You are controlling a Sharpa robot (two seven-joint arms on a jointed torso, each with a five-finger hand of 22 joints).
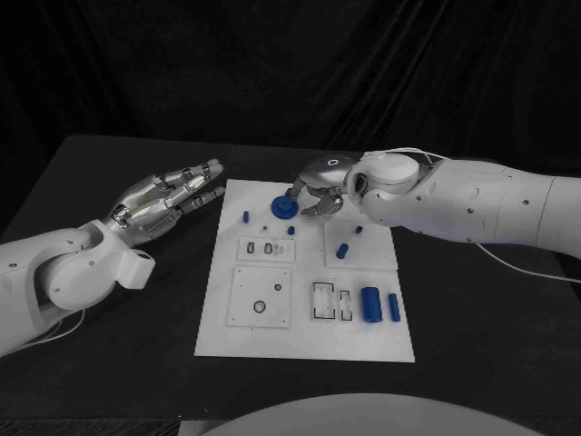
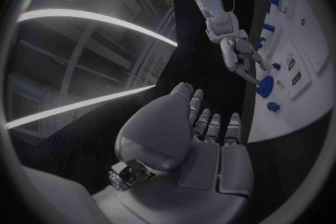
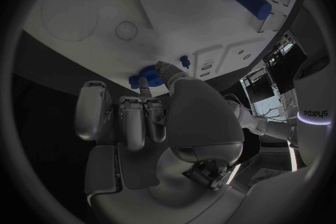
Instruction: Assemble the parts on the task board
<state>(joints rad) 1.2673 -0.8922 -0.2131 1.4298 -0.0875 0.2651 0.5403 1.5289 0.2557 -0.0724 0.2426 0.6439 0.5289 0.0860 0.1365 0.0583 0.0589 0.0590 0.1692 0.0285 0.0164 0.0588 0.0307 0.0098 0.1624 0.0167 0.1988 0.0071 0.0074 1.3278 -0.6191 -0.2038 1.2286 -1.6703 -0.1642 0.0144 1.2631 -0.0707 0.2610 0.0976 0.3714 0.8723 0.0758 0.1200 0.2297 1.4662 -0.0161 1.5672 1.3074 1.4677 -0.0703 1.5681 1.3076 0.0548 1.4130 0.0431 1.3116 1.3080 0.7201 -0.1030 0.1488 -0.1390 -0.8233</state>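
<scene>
A: Head view, please. Where is the task board?

B: The task board (image 1: 307, 309) lies flat in the middle of the black table (image 1: 107, 300). At its far edge sits a round blue part (image 1: 283, 208). The right hand (image 1: 320, 186) is over that corner, fingers curled down at the round part. Contact looks likely, but a firm grasp cannot be confirmed from here.

A: Other parts?

B: A small blue peg (image 1: 246, 217) is near the board's left edge. A short blue block (image 1: 343, 249) lies toward the right. Two blue cylinders (image 1: 372, 305) lie side by side near the front right, beside a white frame (image 1: 325, 301).

A: Left hand?

B: The left hand (image 1: 171, 197) is held above the table just left of the board. Fingers are extended, slightly apart, holding nothing.

A: Left wrist view.

B: The left hand (image 2: 203, 140) shows its palm, fingers straight and released. Beyond it, the right hand (image 2: 241, 56) reaches down to the board (image 2: 308, 67), its fingertips at the round blue part (image 2: 265, 85). A small peg (image 2: 273, 106) stands just beside that part.

A: Right wrist view.

B: The right hand (image 3: 150, 117) points its fingers at the board (image 3: 175, 17). Two fingertips meet the round blue part (image 3: 145, 75); I cannot tell whether they pinch it or merely touch it. One blue cylinder (image 3: 248, 0) lies well apart on the board.
</scene>
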